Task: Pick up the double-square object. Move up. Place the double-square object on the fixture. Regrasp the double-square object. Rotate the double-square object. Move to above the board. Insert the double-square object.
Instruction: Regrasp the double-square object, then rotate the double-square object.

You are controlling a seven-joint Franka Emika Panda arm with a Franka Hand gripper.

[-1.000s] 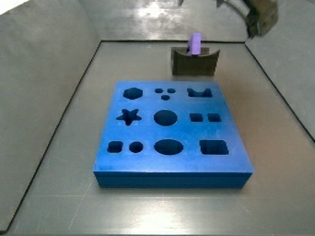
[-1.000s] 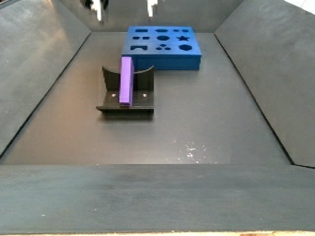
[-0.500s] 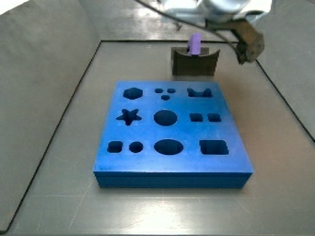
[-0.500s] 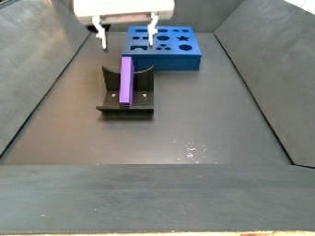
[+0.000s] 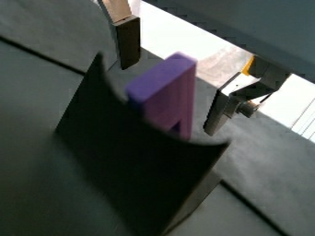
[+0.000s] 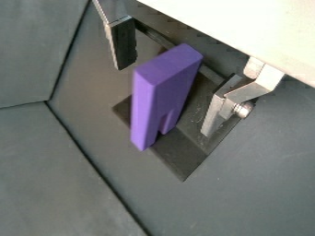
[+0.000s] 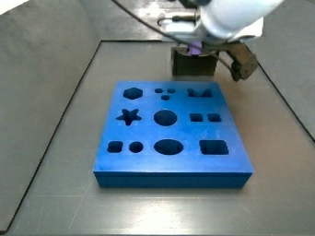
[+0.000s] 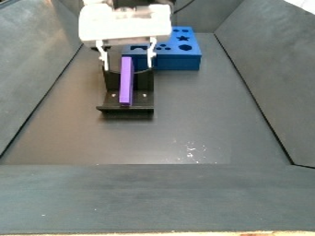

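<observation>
1. Two fingers of my gripper (image 8: 124, 57) have come down since half a second ago: then they hung above and behind the fixture (image 8: 125, 97); now they straddle the top end of the double-square object (image 8: 127, 77), one on each side.
2. In a side view my gripper (image 7: 212, 57) has dropped in front of the fixture (image 7: 187, 63), so only a sliver of the purple piece (image 7: 197, 45) shows where its whole top stood clear before.
3. My jaws stand wide. In both wrist views a gap shows between each finger and the piece, so I hold nothing.
4. The double-square object (image 6: 163, 94) leans tilted in the fixture (image 6: 185, 159), between my fingers (image 6: 121, 41), neither touching it. It has not shifted from the earlier frames.
5. The piece (image 5: 169, 90) is smooth light purple plastic, a tall narrow prism with flat faces; a notch shows in its lower end in a wrist view.
6. The fixture (image 5: 135, 164) is dark and matte, a flat-sided block with a curved notch in its upper edge, on a flat base plate.
7. My fingers (image 5: 127, 41) are flat silver plates with dark pads.
8. The board (image 7: 169, 131) lies on my gripper's side of the fixture, unmoved: a thick blue slab with star, circle, square and hexagon cutouts.
</observation>
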